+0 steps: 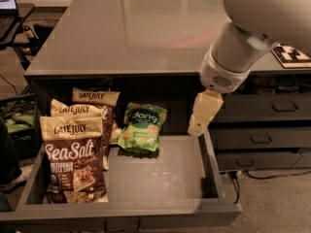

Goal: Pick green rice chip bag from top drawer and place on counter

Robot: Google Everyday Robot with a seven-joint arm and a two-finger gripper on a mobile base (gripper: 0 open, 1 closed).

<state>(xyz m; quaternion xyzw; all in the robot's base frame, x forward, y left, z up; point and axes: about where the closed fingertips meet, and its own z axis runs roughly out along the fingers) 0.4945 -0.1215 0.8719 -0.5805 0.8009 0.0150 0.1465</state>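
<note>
The green rice chip bag [142, 128] with white "dang" lettering lies at the back middle of the open top drawer [160, 178]. It leans against the drawer's rear wall. My gripper [204, 114], cream-coloured under the white arm, hangs above the drawer's right rear corner. It is to the right of the bag, apart from it, and holds nothing that I can see. The glossy grey counter [126, 33] spreads above and behind the drawer.
Three brown-and-cream Late July bags [73, 154] stand on the drawer's left side, next to the green bag. Narrower grey drawers with slot handles [262, 140] are on the right. A checkered tag [291, 55] lies on the counter's right edge. Clutter and cables sit at far left.
</note>
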